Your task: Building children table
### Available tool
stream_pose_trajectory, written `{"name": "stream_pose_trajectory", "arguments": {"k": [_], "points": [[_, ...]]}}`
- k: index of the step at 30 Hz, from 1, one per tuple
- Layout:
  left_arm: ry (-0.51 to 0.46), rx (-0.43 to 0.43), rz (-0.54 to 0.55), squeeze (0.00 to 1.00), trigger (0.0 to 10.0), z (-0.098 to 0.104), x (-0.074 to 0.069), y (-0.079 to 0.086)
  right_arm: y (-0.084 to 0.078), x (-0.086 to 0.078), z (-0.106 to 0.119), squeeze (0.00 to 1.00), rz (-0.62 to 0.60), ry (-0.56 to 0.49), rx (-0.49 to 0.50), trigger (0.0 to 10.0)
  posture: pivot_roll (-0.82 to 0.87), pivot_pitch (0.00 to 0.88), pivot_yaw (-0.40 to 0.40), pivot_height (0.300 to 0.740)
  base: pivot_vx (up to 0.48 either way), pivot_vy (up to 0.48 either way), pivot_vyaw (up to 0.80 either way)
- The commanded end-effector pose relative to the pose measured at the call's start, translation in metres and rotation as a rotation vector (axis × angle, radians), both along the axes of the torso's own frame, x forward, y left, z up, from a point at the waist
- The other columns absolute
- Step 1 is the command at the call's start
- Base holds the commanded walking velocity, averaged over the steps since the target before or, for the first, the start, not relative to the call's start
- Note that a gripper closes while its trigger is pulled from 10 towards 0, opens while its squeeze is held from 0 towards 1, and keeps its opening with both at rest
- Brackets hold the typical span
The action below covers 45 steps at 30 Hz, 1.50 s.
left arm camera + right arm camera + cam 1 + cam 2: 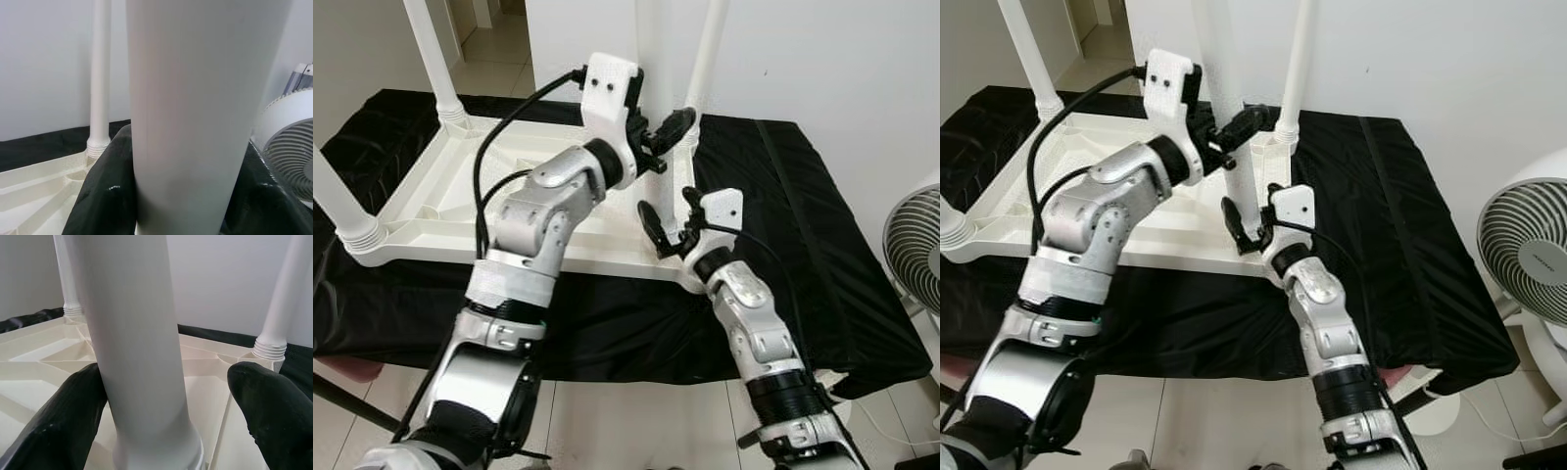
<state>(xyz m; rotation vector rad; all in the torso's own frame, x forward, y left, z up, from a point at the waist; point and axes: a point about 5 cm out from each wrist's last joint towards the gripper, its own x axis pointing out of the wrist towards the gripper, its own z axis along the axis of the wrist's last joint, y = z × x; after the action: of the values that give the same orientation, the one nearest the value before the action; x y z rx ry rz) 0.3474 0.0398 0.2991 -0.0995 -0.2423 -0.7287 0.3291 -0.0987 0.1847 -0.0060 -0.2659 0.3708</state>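
Note:
A white children's table lies upside down on a black cloth. Its near right leg is held tilted at the corner socket. My left gripper is shut on this leg partway up; in the left wrist view both black fingers press against the leg. My right gripper sits low around the same leg near its base and is open. In the right wrist view one finger touches the leg and the other finger stands apart from it.
Three more white legs stand upright: far right, far left, near left. The black cloth covers the work surface against a white wall. A white fan stands on the tiled floor at the right.

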Motion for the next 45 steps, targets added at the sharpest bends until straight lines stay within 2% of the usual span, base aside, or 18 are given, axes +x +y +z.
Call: {"name": "stream_pose_trajectory", "arguments": {"k": [1, 7, 13, 14, 16, 17, 25, 29, 35, 41, 42, 43, 45], "points": [[-0.013, -0.003, 0.086, 0.00, 10.0, 0.002, 0.003, 0.003, -0.006, 0.005, 0.000, 0.00, -0.061, 0.005, -0.007, 10.0, 0.10, 0.000, -0.061, 0.740, 0.000, 0.000, 0.00], [-0.047, 0.011, 0.151, 0.00, 10.0, -0.002, 0.002, -0.002, -0.001, 0.019, 0.005, 0.00, -0.196, -0.005, -0.078, 10.0, 0.09, 0.000, -0.071, 0.740, 0.000, 0.000, 0.00], [-0.074, 0.035, 0.177, 0.00, 10.0, -0.006, -0.001, -0.007, 0.004, 0.026, 0.008, 0.00, -0.253, -0.007, -0.075, 10.0, 0.08, 0.000, -0.076, 0.740, 0.000, 0.000, 0.00], [-0.090, 0.046, 0.197, 0.00, 10.0, -0.007, -0.001, -0.011, 0.007, 0.031, 0.010, 0.00, -0.308, -0.008, -0.078, 10.0, 0.08, 0.000, -0.075, 0.740, 0.000, 0.000, 0.00], [-0.090, 0.046, 0.197, 0.00, 10.0, -0.007, -0.001, -0.011, 0.007, 0.031, 0.010, 0.00, -0.308, -0.008, -0.078, 10.0, 0.08, 0.000, -0.075, 0.740, 0.000, 0.000, 0.00], [-0.085, 0.046, 0.198, 0.00, 10.0, -0.005, -0.001, -0.015, 0.007, 0.034, 0.015, 0.00, -0.379, -0.046, -0.101, 10.0, 0.09, 0.000, -0.065, 0.740, 0.000, 0.000, 0.00], [-0.077, 0.051, 0.194, 0.00, 10.0, -0.005, -0.001, -0.019, 0.014, 0.033, 0.018, 0.00, -0.376, -0.122, -0.140, 10.0, 0.10, 0.002, -0.062, 0.740, 0.000, 0.000, 0.00], [-0.083, 0.038, 0.205, 0.00, 10.0, 0.001, 0.001, -0.019, 0.019, 0.025, 0.014, 0.00, -0.394, -0.189, -0.183, 10.0, 0.11, 0.009, -0.061, 0.740, 0.000, 0.000, 0.00], [-0.095, 0.031, 0.223, 0.00, 10.0, 0.004, 0.003, -0.017, 0.021, 0.022, 0.008, 0.00, -0.448, -0.210, -0.198, 10.0, 0.11, 0.013, -0.054, 0.740, 0.000, 0.000, 0.00], [-0.095, 0.024, 0.236, 0.00, 10.0, 0.007, 0.004, -0.015, 0.023, 0.022, -0.002, 0.00, -0.445, -0.174, -0.175, 10.0, 0.11, 0.016, -0.053, 0.740, 0.000, 0.000, 0.00], [-0.096, 0.023, 0.238, 0.00, 10.0, 0.008, 0.004, -0.015, 0.023, 0.023, -0.003, 0.00, -0.449, -0.168, -0.164, 9.8, 0.11, 0.019, -0.052, 0.740, 0.000, 0.000, 0.00], [-0.096, 0.022, 0.240, 0.00, 10.0, 0.008, 0.004, -0.014, 0.023, 0.023, -0.003, 0.00, -0.453, -0.162, -0.153, 4.8, 0.12, 0.023, -0.053, 0.740, 0.000, 0.000, 0.00], [-0.095, 0.017, 0.242, 0.00, 10.0, 0.009, 0.004, -0.014, 0.021, 0.023, -0.004, 0.00, -0.482, -0.165, -0.156, 4.8, 0.12, 0.024, -0.053, 0.740, 0.000, 0.000, 0.00]]}}
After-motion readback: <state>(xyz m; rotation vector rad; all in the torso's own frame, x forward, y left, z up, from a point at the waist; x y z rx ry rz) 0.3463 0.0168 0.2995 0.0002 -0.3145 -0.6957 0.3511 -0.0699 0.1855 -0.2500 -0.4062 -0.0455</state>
